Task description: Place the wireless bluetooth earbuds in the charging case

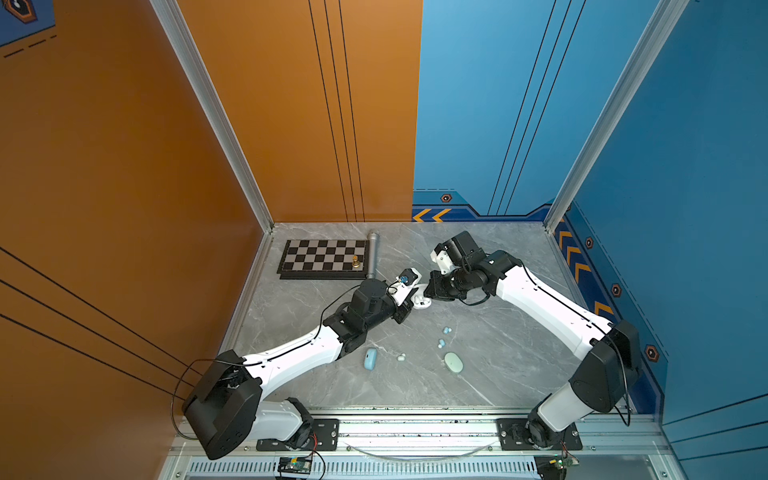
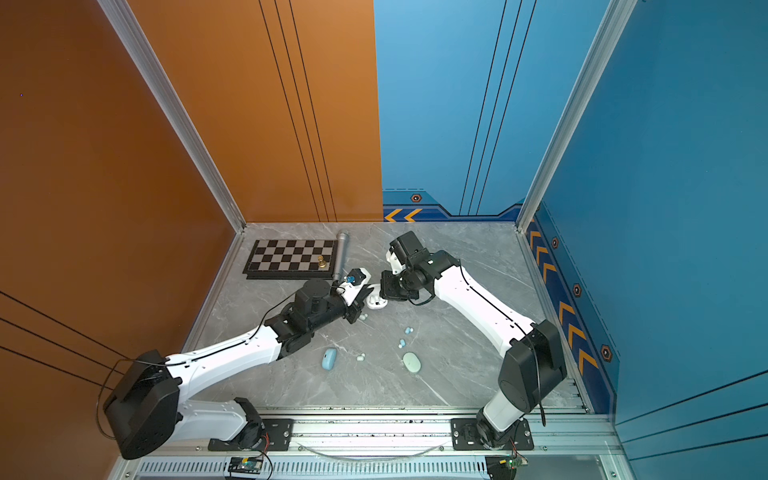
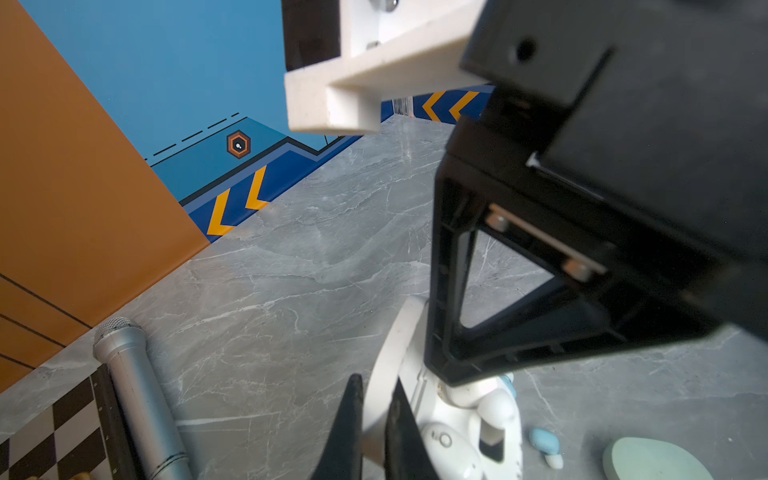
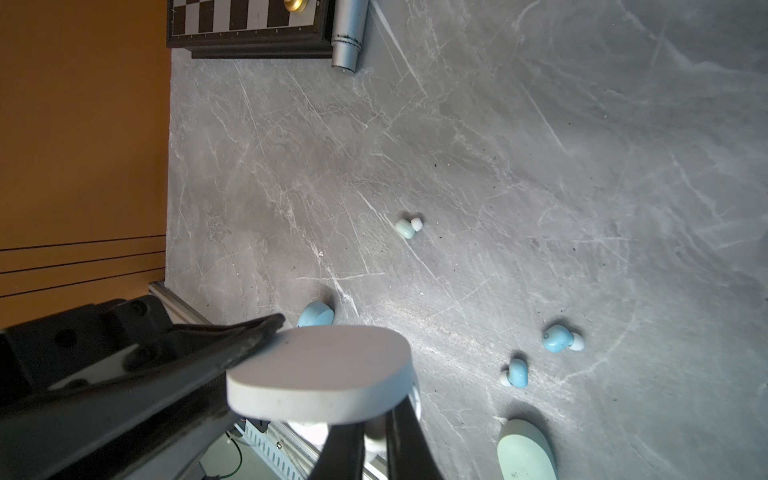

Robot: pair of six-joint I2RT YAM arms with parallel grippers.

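My left claw (image 3: pixel 376 381) clamps the lid (image 4: pixel 320 374) of the white case (image 1: pixel 423 301), frame centre; my right claw (image 4: pixel 376 424) is clenched on a white earbud (image 4: pixel 375 436) over the case

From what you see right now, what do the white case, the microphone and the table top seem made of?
White case: probably plastic, matte; its lid shows no glare. Microphone: metal or silver-painted plastic, satin sheen, mesh head. Table top: stone or stone-look laminate, grey with white veins.
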